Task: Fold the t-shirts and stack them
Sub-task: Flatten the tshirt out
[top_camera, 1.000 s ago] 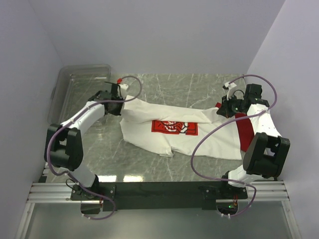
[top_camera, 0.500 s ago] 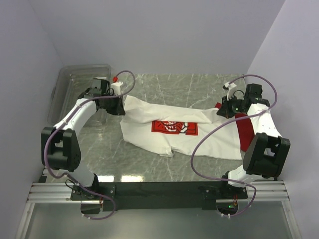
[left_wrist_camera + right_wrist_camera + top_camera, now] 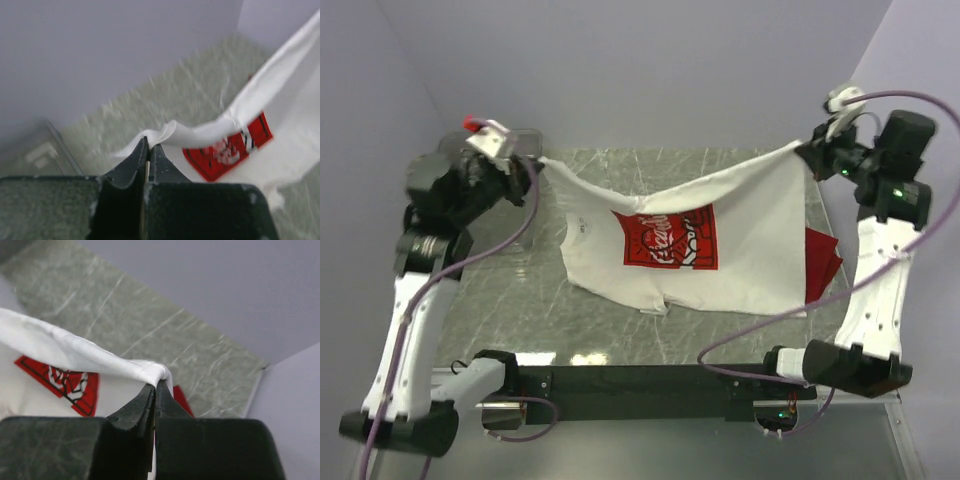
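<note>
The white t-shirt (image 3: 750,225) looks light, soft and limp, so edge corners seem the surest holds, though thin cloth may slip from a small pinch. It hangs spread above the table (image 3: 620,325), lower edge resting on it, red chest print (image 3: 665,240) showing, overlapping the red t-shirt (image 3: 823,262) at the right. Left pincer (image 3: 535,160) and right pincer (image 3: 807,150) each clamp a raised corner

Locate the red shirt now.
Top view, right side: the red shirt lies on the table, partly hidden by the white shirt.
</note>
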Available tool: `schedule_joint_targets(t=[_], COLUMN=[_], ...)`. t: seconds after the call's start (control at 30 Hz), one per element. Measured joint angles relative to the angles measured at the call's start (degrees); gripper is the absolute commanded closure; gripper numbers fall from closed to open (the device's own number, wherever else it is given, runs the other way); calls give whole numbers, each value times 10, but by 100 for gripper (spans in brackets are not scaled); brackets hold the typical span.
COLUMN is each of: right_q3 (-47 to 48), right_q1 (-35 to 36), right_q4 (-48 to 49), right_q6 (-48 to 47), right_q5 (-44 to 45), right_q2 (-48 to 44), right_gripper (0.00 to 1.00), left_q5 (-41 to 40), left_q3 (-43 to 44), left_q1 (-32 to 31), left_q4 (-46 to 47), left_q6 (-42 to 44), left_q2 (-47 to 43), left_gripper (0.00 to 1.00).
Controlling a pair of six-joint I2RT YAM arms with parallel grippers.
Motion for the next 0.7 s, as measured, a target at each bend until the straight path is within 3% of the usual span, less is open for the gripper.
schedule_joint_targets(t=[0.2, 0.4, 0.6, 0.7], right_q3=[184, 328, 360, 421], right_q1=[-65, -216, -423, -475], right_q4=[23, 131, 396, 523], right_q6=[109, 283, 596, 756], right_q5=[-7, -41, -138, -174], right_q2=[-53, -57, -47, 5], right_gripper=[100, 100, 100, 100], left_q5=[-54, -127, -205, -236], left_q3=[96, 284, 421, 461], left_q1=[0, 0, -6, -31], left_q4=[137, 204, 223, 229], left_q6=[-65, -103, -107, -101], left_q2=[-76, -50, -33, -34], left_gripper=[99, 99, 99, 99])
